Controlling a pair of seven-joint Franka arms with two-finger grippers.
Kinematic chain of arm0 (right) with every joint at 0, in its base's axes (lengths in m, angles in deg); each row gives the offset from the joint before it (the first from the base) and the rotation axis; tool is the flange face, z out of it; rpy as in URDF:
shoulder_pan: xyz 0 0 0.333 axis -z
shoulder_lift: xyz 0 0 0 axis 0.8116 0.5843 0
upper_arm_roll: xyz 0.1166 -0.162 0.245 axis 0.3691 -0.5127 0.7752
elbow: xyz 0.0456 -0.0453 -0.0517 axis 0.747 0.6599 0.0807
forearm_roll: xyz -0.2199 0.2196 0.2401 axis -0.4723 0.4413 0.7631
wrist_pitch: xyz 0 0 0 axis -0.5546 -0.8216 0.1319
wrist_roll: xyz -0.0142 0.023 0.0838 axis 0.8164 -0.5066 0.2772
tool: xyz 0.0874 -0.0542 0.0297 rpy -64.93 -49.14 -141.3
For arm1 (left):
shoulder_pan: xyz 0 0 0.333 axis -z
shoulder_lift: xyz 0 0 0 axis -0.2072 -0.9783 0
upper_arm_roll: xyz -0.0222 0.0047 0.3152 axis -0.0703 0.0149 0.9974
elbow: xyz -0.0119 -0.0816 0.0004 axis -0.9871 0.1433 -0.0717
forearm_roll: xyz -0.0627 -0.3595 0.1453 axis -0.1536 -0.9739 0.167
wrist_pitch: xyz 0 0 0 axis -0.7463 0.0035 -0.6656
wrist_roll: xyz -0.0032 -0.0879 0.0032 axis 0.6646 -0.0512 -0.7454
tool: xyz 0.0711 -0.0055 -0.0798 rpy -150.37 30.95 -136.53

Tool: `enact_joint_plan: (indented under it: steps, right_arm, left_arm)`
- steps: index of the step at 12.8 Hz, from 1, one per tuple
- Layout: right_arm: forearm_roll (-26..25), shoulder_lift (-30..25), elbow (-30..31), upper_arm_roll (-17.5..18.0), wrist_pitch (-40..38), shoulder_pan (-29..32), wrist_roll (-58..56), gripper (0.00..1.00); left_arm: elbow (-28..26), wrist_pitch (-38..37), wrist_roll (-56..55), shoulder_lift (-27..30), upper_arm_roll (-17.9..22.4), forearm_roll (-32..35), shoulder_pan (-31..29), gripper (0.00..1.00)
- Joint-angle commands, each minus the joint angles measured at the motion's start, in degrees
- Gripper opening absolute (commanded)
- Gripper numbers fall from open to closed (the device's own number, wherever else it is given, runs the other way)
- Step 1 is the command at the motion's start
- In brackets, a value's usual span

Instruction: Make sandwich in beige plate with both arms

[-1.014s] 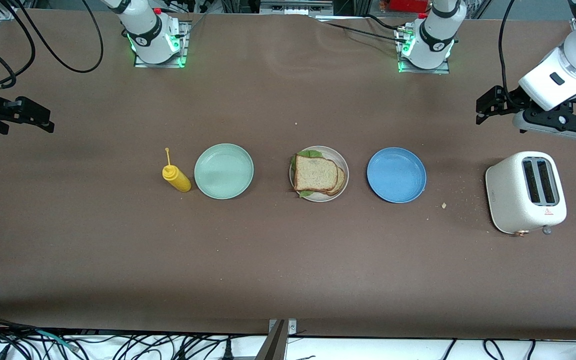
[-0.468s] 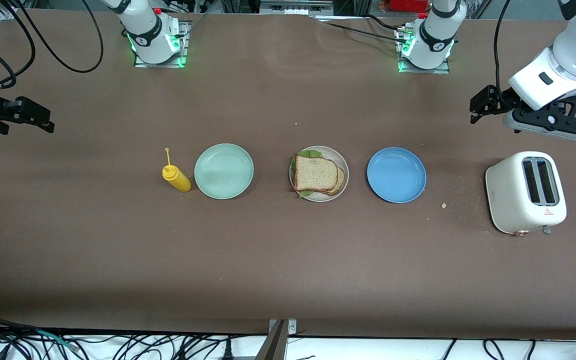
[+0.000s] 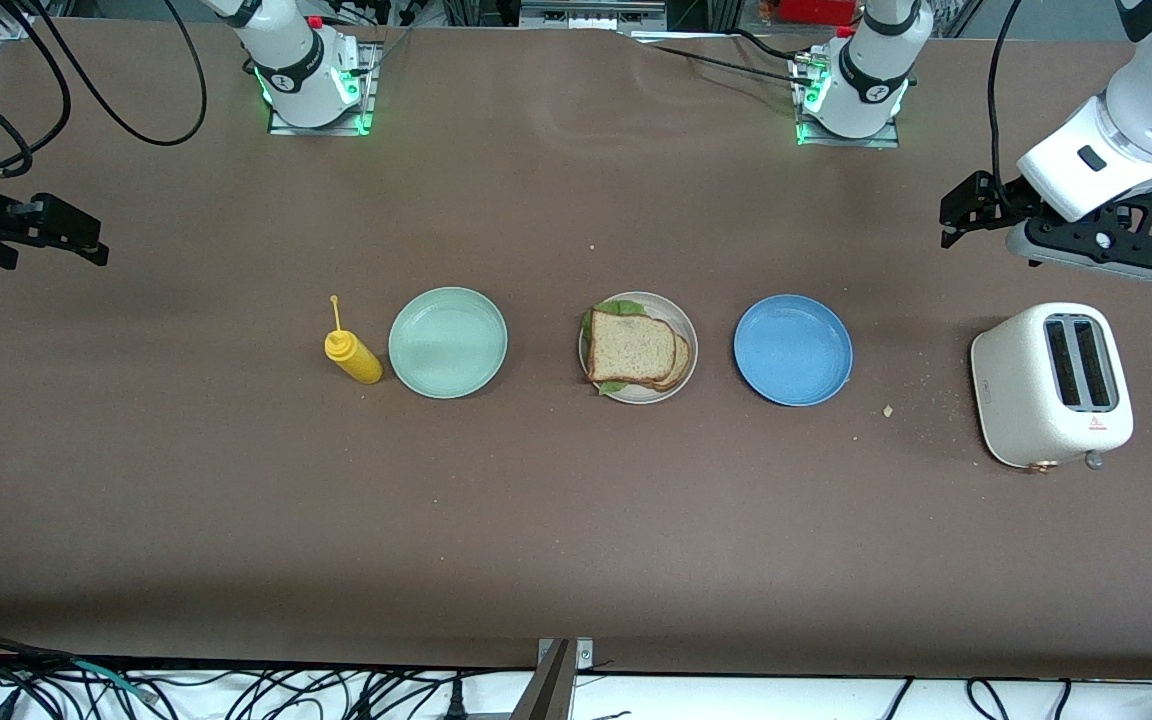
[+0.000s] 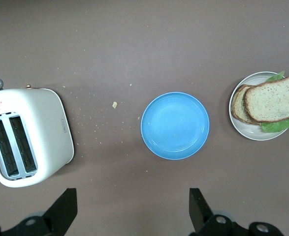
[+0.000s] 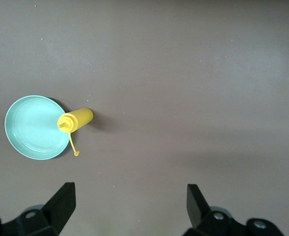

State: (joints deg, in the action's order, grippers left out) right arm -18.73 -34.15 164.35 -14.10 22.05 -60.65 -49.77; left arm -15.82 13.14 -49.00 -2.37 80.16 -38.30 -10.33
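The sandwich (image 3: 633, 347) lies on the beige plate (image 3: 646, 396) at mid-table: two brown bread slices with green lettuce between them, the top slice slightly offset. It also shows in the left wrist view (image 4: 272, 98) on the plate (image 4: 247, 133). My left gripper (image 3: 958, 215) is open and empty, up over bare table at the left arm's end, by the toaster; its fingers are wide apart in its wrist view (image 4: 133, 209). My right gripper (image 3: 81, 240) is open and empty over bare table at the right arm's end, fingers wide apart in its wrist view (image 5: 129, 204).
A blue plate (image 3: 793, 350) sits beside the beige plate toward the left arm's end, and a white toaster (image 3: 1051, 385) stands past it. A mint-green plate (image 3: 447, 342) and a yellow squeeze bottle (image 3: 352, 357) sit toward the right arm's end. Crumbs lie near the toaster.
The left gripper has shifted very slightly sideways, then held still. The right arm and the sandwich have not moved.
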Motion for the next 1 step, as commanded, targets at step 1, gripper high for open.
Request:
enact_joint_plan:
  steps: [1]
  right_arm:
    - [-0.7,0.7,-1.0,0.1,0.0,-0.1,-0.7,1.0]
  left_arm:
    - [0.5,-0.8,-0.8,-0.1,-0.2,1.0,0.1,1.0]
